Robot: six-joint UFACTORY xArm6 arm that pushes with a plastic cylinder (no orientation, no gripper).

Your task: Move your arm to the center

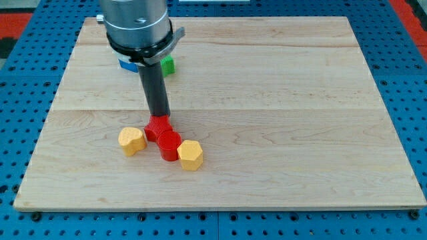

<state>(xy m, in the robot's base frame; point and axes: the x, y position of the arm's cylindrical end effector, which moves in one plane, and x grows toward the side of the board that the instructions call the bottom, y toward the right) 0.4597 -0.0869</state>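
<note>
My rod comes down from the arm's grey body at the view's top left. My tip [160, 117] rests on the wooden board [267, 100], left of its middle, touching the top edge of a red block [157, 128]. A red cylinder [169, 146] sits just below and right of that block. A yellow heart-shaped block [132, 141] lies to the left of the red pair. A yellow hexagonal block [190, 155] touches the red cylinder on its right.
A green block [168, 65] and a blue block [128, 65] sit near the board's top left, partly hidden behind the arm's body. Blue pegboard [20, 100] surrounds the board on all sides.
</note>
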